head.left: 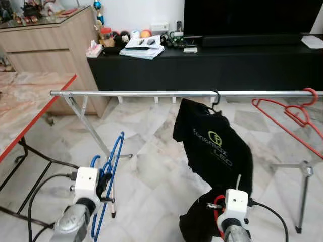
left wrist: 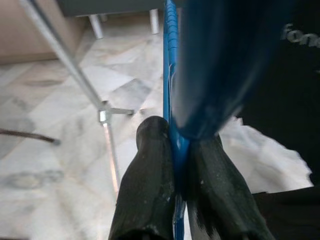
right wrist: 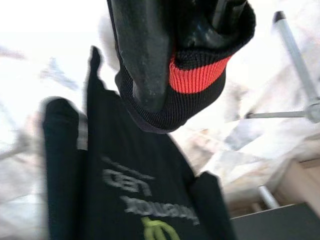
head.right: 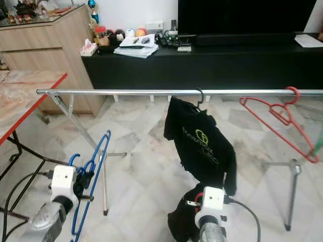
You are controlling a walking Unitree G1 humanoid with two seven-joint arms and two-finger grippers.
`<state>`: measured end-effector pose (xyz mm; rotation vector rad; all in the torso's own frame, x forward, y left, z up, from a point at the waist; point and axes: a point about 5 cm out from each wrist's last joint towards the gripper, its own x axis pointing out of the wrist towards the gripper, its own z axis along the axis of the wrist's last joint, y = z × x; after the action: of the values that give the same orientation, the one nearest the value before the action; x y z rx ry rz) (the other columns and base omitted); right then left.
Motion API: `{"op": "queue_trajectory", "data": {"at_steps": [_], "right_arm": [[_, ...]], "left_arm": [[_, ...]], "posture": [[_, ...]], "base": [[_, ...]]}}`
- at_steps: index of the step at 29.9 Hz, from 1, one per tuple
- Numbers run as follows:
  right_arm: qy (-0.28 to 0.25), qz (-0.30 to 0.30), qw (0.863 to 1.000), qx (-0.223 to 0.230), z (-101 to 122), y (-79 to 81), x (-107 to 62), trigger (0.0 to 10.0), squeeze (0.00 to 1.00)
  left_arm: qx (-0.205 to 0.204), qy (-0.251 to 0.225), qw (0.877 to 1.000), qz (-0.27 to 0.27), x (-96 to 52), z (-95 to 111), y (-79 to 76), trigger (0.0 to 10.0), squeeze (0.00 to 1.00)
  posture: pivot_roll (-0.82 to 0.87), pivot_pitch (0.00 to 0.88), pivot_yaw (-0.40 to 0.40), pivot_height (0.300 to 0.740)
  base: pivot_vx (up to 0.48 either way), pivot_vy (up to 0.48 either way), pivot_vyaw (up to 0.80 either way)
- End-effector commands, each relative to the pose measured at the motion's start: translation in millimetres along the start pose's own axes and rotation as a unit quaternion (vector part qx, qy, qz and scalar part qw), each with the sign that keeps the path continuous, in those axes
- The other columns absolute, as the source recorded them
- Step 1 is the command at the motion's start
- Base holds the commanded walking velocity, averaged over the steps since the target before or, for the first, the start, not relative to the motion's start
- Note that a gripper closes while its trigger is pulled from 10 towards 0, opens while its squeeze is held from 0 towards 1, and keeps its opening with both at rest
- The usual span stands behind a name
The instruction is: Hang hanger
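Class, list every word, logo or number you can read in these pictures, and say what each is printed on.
"LED": lower line of print on the black T-shirt hanging from the silver rail.
Line above it, beside a round yellow-green logo: starts like "fono", the rest too blurred to read.
Papers on the black TV cabinet: print too small to read.

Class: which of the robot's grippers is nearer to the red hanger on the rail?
Right. The right gripper grips a second black garment, below-left of the red hanger; the left gripper is far left.
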<state>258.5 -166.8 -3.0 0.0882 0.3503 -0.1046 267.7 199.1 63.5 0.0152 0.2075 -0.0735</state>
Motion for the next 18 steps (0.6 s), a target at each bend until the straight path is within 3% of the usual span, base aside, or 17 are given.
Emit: {"op": "queue_trajectory", "data": {"at_steps": [1, 18], "right_arm": [[-0.009, 0.006, 1.0, 0.009, 3.6, 6.9, 0.8, 10.0, 0.0], [-0.009, -0.007, 1.0, 0.014, 5.5, 2.6, 2.4, 10.0, 0.0]], "left_arm": [[0.004, -0.002, 1.0, 0.004, -0.7, 3.1, 3.9, 10.0, 0.0], [0.002, -0.001, 1.0, 0.005, -1.2, 2.4, 2.7, 10.0, 0.0]], "posture": [[0.0, 0.062, 0.07, 0.74], [-0.01, 0.063, 0.064, 0.74]], "base": [[-0.277, 0.0, 0.0], [-0.283, 0.0, 0.0]]}}
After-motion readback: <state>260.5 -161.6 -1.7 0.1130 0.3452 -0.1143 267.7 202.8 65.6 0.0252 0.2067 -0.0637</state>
